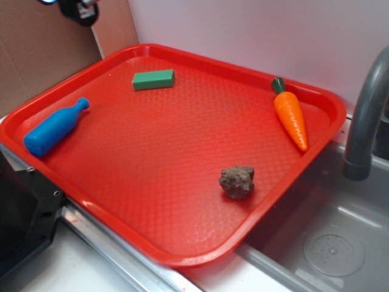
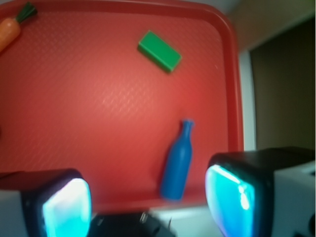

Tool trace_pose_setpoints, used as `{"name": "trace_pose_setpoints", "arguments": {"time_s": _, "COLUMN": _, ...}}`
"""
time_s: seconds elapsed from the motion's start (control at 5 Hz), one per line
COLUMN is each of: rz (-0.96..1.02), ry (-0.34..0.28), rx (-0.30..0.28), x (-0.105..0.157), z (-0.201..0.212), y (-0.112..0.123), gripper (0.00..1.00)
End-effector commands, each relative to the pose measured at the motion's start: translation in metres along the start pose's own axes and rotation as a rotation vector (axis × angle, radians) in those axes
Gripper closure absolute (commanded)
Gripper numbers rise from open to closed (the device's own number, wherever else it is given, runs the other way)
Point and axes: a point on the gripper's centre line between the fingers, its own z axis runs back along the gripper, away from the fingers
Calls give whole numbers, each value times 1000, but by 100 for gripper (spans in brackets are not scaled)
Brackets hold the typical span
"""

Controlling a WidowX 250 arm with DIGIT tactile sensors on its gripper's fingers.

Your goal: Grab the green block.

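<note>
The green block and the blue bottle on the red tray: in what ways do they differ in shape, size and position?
The green block is a flat-sided rectangular bar; the blue bottle is round with a narrow neck. The block is shorter than the bottle. The block lies near the tray's far edge, the bottle near its left rim. Both lie flat on the tray, apart from each other, and the pincer holds neither.
</note>
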Motion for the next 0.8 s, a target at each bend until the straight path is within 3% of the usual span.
{"name": "trace_pose_setpoints", "arguments": {"time_s": 0.0, "rz": -243, "ry": -88, "rx": 6, "x": 75, "z": -51, "y": 18, "gripper": 0}}
{"name": "trace_pose_setpoints", "arguments": {"time_s": 0.2, "rz": -306, "ry": -107, "rx": 12, "x": 77, "z": -73, "y": 31, "gripper": 0}}
{"name": "trace_pose_setpoints", "arguments": {"time_s": 0.4, "rz": -386, "ry": -170, "rx": 37, "x": 69, "z": -87, "y": 46, "gripper": 0}}
{"name": "trace_pose_setpoints", "arguments": {"time_s": 0.6, "rz": -430, "ry": -184, "rx": -79, "x": 77, "z": -109, "y": 45, "gripper": 0}}
